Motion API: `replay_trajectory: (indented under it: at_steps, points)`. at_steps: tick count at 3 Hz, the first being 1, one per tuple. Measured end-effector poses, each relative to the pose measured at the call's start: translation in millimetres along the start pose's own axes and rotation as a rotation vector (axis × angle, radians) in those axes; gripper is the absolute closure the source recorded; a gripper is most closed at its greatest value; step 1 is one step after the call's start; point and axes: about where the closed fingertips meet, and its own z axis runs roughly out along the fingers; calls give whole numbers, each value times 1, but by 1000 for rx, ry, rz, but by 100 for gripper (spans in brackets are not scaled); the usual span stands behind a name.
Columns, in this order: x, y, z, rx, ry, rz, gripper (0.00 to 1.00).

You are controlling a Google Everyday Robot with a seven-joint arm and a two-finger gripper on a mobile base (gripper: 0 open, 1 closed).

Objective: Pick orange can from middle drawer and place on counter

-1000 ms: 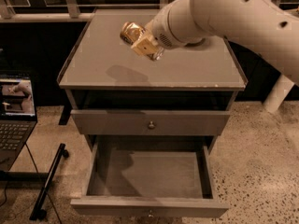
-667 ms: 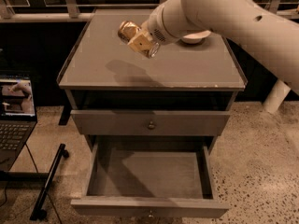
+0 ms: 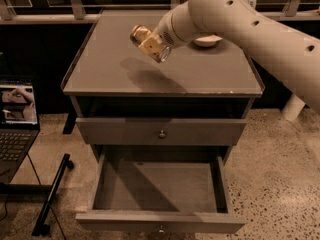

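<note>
The middle drawer point(image 3: 161, 222) stood open and empty while the gripper point(image 3: 157, 49), clamped on the orange can point(image 3: 142, 34), hung over the counter point(image 3: 210, 75) a little lower than it had a second before.

The arm point(image 3: 265, 31) enters from 3 o'clock and extends toward 9 o'clock. The gripper point(image 3: 155, 48) sits at the arm's 9 o'clock end, upper middle of the view, clamped on the tilted orange can point(image 3: 143, 37).
</note>
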Motion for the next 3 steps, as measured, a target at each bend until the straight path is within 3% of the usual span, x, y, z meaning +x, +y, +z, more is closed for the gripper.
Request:
replay_trajectory:
  at_steps: [1,2,3]
  points:
    - [19,-9,11,21,25,52,100]
    - [20,-9,11,22,27,62,84]
    - [20,-9,12,22,27,62,60]
